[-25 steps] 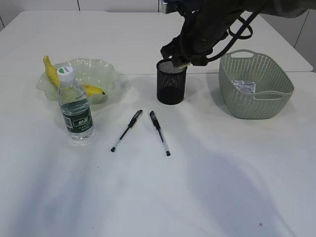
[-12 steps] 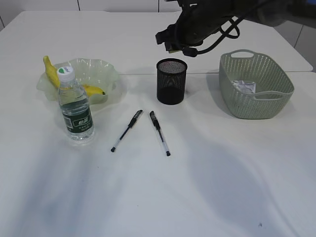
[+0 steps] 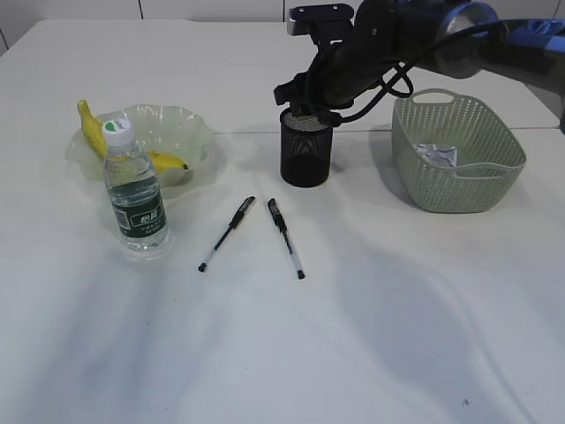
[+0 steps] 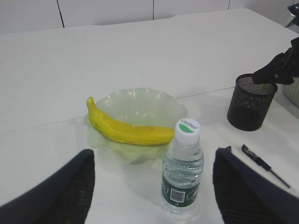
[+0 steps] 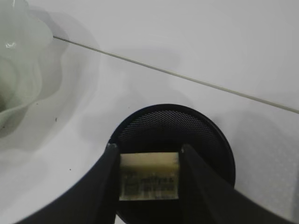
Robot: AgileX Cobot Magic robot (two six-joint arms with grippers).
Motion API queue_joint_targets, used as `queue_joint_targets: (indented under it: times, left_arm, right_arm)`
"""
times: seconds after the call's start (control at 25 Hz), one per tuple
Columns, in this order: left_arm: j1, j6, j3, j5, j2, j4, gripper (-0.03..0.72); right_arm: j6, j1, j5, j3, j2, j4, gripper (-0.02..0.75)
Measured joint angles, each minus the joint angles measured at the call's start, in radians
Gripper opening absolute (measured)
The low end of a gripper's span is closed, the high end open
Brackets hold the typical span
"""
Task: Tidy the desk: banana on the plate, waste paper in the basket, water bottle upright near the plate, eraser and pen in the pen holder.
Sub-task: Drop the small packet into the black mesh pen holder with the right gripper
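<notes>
Table [image 3: 353,336] white, seam line crossing behind pen holder [image 3: 306,147].

Banana [image 4: 128,132] yellow; plate [image 4: 140,103] pale green, see-thru; pen holder [image 3: 305,147] black mesh; basket [image 3: 455,151] grey-green w/ holes; bottle [image 3: 133,188] clear, green/white cap; eraser [image 5: 149,176] cream.

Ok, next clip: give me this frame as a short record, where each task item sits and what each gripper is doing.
banana: on the plate
bottle: upright, in front of the plate
paper: in the basket
pens: two, flat on the table, left pen, right pen
eraser: held between the right gripper's fingers, above the holder opening
right gripper: shut on the eraser
left gripper: open, empty, raised, back from the bottle
</notes>
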Motion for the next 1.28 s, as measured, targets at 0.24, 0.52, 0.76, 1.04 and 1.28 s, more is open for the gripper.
queue_joint_targets:
  times: [0.24,0.52,0.76,1.04,1.28]
  left_arm:
    - [0.000,0.000,0.000,0.000,0.000,0.000,0.552]
    - [0.000,0.000,0.000,0.000,0.000,0.000,0.552]
    - [0.000,0.000,0.000,0.000,0.000,0.000,0.552]
    - [0.000,0.000,0.000,0.000,0.000,0.000,0.552]
    - [0.000,0.000,0.000,0.000,0.000,0.000,0.552]
  right_arm:
    - [0.000,-0.009,0.000,0.000,0.017,0.014,0.278]
    - [0.000,-0.010,-0.004,0.000,0.017,0.031,0.330]
    - [0.000,-0.010,-0.004,0.000,0.017,0.044,0.343]
    - [0.000,-0.010,0.011,-0.001,0.017,0.044,0.391]
    - [0.000,-0.010,0.082,-0.029,0.013,0.045,0.392]
